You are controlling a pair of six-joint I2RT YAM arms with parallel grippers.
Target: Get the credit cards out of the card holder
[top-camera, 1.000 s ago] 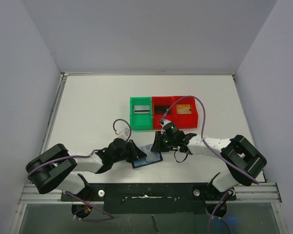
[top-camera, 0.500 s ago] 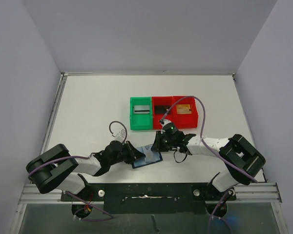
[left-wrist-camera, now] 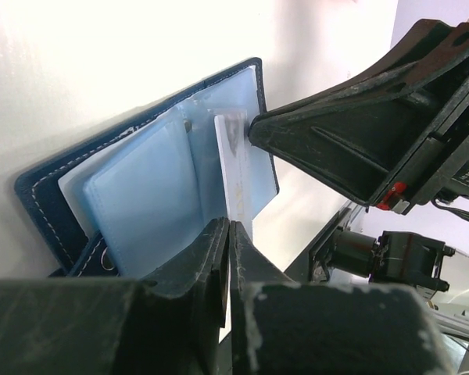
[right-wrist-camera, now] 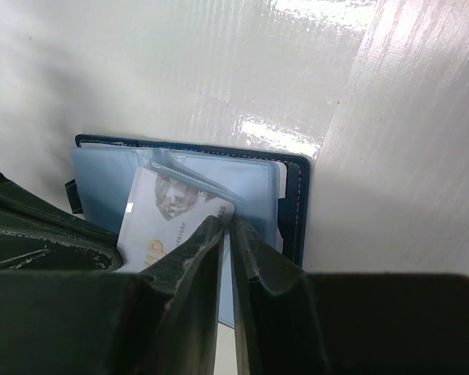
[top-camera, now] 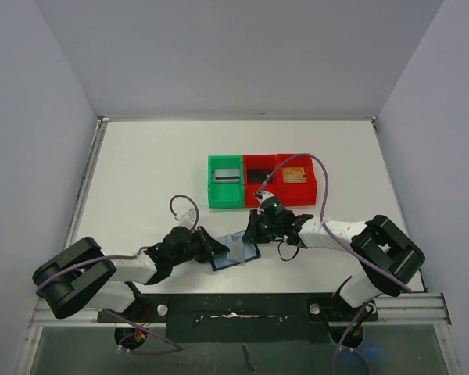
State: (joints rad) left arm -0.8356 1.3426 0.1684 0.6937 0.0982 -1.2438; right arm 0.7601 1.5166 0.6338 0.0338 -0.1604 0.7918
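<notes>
The navy card holder [top-camera: 250, 252] lies open on the table between my two grippers, its light blue pocket panels [left-wrist-camera: 144, 195] facing up. A white credit card [left-wrist-camera: 233, 168] with a portrait and gold lettering [right-wrist-camera: 168, 219] sticks part way out of a pocket. My left gripper [left-wrist-camera: 229, 224] is shut on that card's near edge. From the other side my right gripper [right-wrist-camera: 228, 223] has its jaws nearly together on a blue pocket panel [right-wrist-camera: 254, 183], right beside the card. In the top view the left gripper [top-camera: 219, 248] and right gripper [top-camera: 253, 233] meet over the card holder.
Behind the card holder stands a row of three bins. The green bin [top-camera: 216, 195] holds a silver-grey card [top-camera: 227, 175]. One red bin [top-camera: 259, 195] holds a black card, the other red bin [top-camera: 312, 193] a gold-tan one. Purple cables loop beside both wrists.
My left arm has shifted slightly at the card holder. The right jaws have narrowed onto the pocket panel. The white card now stands raised from its pocket.
</notes>
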